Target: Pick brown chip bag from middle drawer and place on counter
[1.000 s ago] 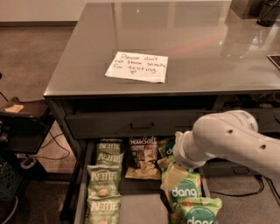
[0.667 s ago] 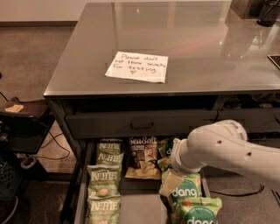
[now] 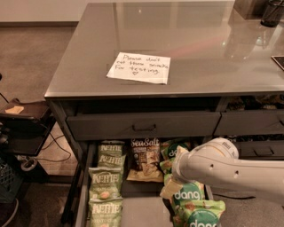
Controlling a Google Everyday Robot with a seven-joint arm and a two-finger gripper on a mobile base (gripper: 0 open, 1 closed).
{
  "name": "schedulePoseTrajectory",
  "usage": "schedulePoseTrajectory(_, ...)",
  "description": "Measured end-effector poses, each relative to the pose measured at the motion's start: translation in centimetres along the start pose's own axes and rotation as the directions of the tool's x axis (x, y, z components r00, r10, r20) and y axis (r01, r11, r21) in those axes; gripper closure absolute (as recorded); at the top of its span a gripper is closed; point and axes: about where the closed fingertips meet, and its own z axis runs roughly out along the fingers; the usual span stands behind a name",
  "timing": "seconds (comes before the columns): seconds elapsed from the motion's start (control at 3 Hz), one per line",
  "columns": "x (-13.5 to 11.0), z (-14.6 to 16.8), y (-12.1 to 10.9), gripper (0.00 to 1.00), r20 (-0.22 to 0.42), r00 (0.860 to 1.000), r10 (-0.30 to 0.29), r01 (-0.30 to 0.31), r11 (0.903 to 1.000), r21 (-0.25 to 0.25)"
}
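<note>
Brown chip bag (image 3: 144, 158): lying flat in the middle drawer (image 3: 82, 195), at the back of its middle row, white "Sea Salt" lettering facing up, pictured chips at the near end. Not gripped, not lifted. Just beside it on the left, a column of green Kettle bags (image 3: 105, 179), each overlapping the next toward the front. On its right, green dang bags (image 3: 191, 200), partly hidden under the arm. In front of the brown bag, bare drawer floor.

Gripper (image 3: 170, 189): low over the drawer, to the right of the brown chip bag and near it, above the dang bags, pointing down. Only a pale tan part visible below the white wrist. Fully open; touching a bag or not, impossible to tell. White arm (image 3: 230, 170) reaching in from the right edge, across the right part of the drawer.

Above the open drawer, a closed flat-fronted drawer (image 3: 144, 126) with a small bar handle. Above that, the counter (image 3: 199, 40), glossy grey, with a white handwritten note (image 3: 139, 68) near its front edge, left of the middle. At the far right corner of the counter, a dark object (image 3: 271, 12), cut off by the frame. On the floor at the left, a low dark stand (image 3: 26, 119) with a small tan thing (image 3: 14, 109) on it, and cables (image 3: 51, 148) beside.
</note>
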Motion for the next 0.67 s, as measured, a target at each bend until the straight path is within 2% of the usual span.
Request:
schedulePoseTrajectory(0.33,0.8,1.8,-1.8,0.00,0.039,0.999,0.037,-0.039,0.9976,0.057)
schedulePoseTrajectory(0.67,0.3,4.4,-2.9,0.00,0.135,0.986,0.099,-0.107,0.9924,0.060)
